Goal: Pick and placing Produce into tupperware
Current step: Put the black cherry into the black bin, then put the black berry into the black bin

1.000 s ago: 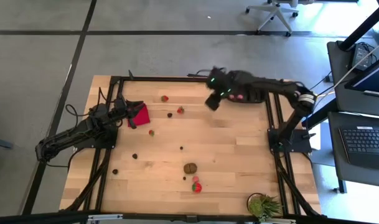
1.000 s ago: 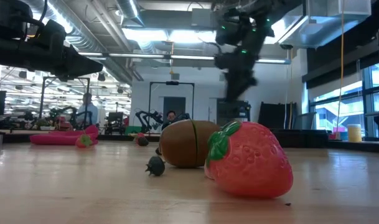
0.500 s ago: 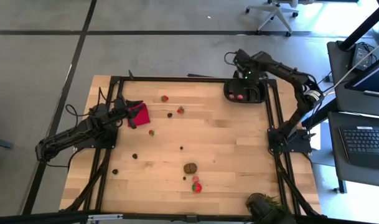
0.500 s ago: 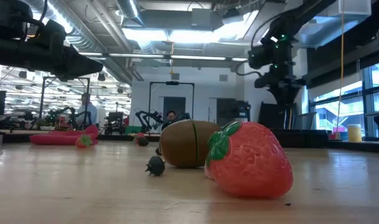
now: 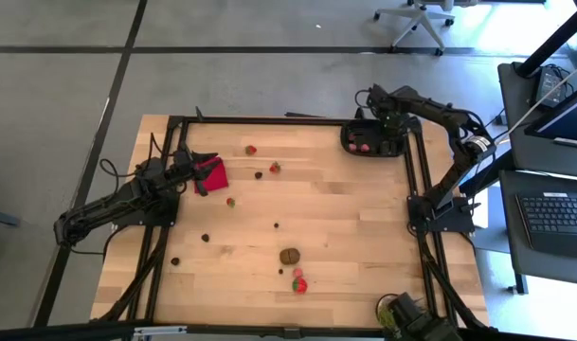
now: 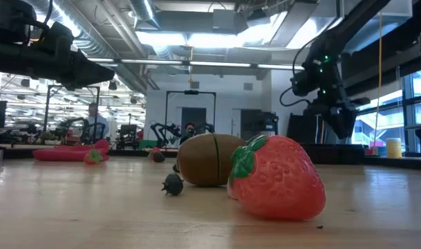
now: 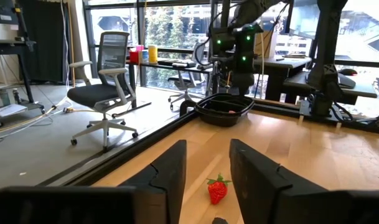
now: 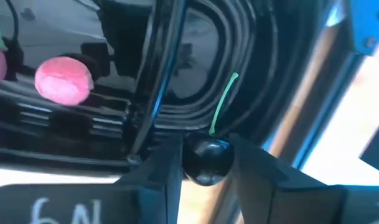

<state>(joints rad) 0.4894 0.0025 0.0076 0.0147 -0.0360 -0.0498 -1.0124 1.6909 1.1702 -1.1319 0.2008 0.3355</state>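
Since a second earlier the right gripper had swung from mid-table to the black tupperware tray at the far right corner. From above, the left gripper rested by the red cloth. Low down, a strawberry lay beside a brown lump, possibly a kiwi. The left wrist showed narrowly parted fingers, empty. The right wrist showed fingers pinching a dark cherry over the tray.

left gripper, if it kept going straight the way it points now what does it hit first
Most likely the right gripper or the black tray beneath it, across the table from the left gripper; depth is hard to judge from the wrist view.
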